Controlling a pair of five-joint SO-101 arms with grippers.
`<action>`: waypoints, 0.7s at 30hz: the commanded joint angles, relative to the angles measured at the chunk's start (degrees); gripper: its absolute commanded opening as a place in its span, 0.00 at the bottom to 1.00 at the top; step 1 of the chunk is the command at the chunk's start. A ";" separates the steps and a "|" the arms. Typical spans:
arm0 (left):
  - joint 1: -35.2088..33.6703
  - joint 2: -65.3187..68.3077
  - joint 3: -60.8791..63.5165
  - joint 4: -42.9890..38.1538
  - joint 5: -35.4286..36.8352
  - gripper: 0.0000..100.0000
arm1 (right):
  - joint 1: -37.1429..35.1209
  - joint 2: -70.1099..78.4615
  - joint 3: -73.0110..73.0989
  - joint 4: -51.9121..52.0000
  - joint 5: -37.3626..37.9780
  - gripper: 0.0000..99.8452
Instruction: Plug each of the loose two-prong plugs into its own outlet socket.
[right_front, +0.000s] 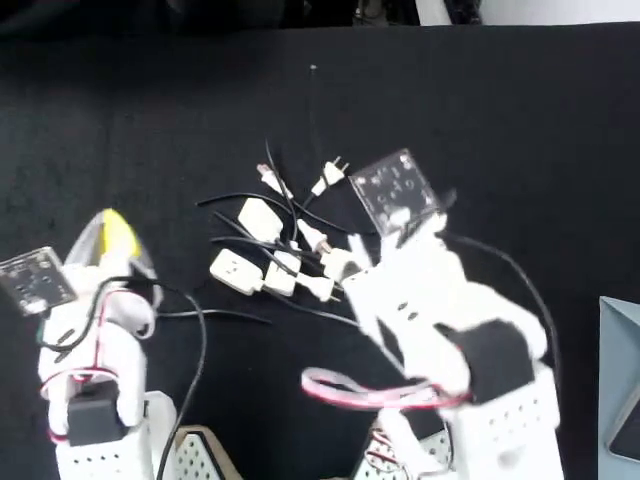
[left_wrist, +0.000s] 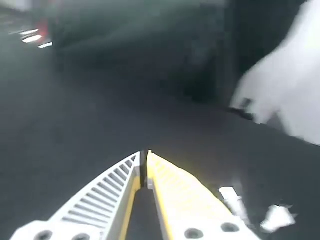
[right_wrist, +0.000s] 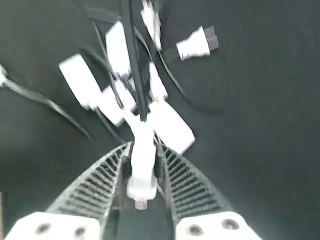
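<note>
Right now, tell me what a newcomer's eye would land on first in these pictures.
The tangle of plugs and sockets at the middle of the black table draws the eye first. The right end effector grips one white plug at the tangle's edge. The left end effector, partly yellow, sits shut off to the left, holding nothing.

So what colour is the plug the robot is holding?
White. The right wrist view shows it best, with the plug pinched in the right tool.
</note>
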 joint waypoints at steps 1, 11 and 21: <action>9.89 -0.18 0.75 -4.92 0.88 0.04 | -5.36 -5.14 7.43 -8.26 -5.45 0.01; 21.23 -0.18 3.03 -7.47 0.44 0.04 | -13.27 -12.62 26.33 -23.03 -5.63 0.01; 31.60 -0.18 3.12 -7.21 -16.00 0.04 | -18.55 -12.62 32.48 -31.74 -1.05 0.01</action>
